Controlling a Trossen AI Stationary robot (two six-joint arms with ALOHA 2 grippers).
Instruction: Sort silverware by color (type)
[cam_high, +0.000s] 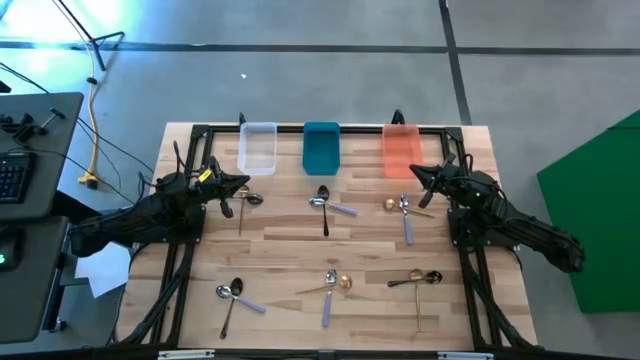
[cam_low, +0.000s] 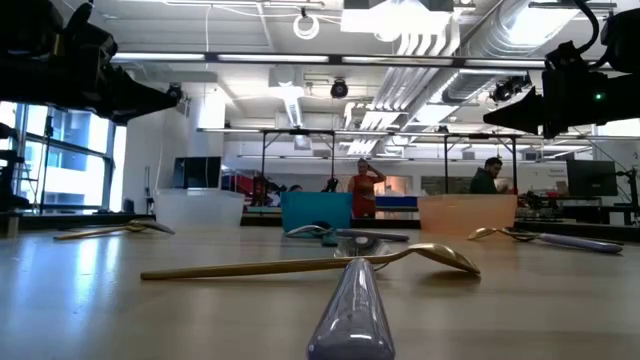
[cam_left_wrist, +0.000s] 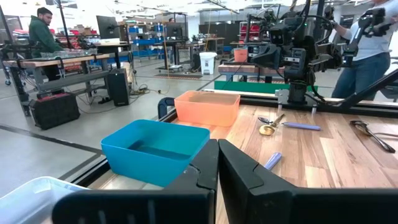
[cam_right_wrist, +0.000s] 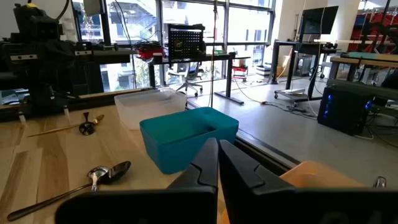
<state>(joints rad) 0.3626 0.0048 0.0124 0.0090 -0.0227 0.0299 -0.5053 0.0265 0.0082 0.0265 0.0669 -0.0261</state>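
No sorting is under way: all three bins at the far edge appear empty, and the silverware lies scattered on the table (cam_high: 280, 300). From the left, the left gripper (cam_high: 243, 185) hangs above the far-left corner, arm folded back at the table's left side, wrist pointing across the table; its own wrist view shows the fingers pressed together with nothing between them. Just beside it lie a gold spoon and a dark spoon (cam_high: 252, 199), in front of the clear bin (cam_high: 257, 148). The near-left cluster (cam_high: 232, 295) holds a dark and a lavender-handled piece. At centre, a black spoon (cam_high: 323, 205) crosses a lavender-handled one before the teal bin (cam_high: 321, 146), with a gold and lavender pair (cam_high: 335, 284) nearer the front. Right of centre, a gold spoon (cam_high: 390, 205) and a silver piece lie before the orange bin (cam_high: 401, 148), and a gold and dark pair (cam_high: 420, 279) sits nearer. The right gripper (cam_high: 413, 173) mirrors the left, raised, its fingers likewise closed and empty. Judgement: the next move requires a gripper to open, descend over one spoon's handle and separate it from its crossed neighbour.
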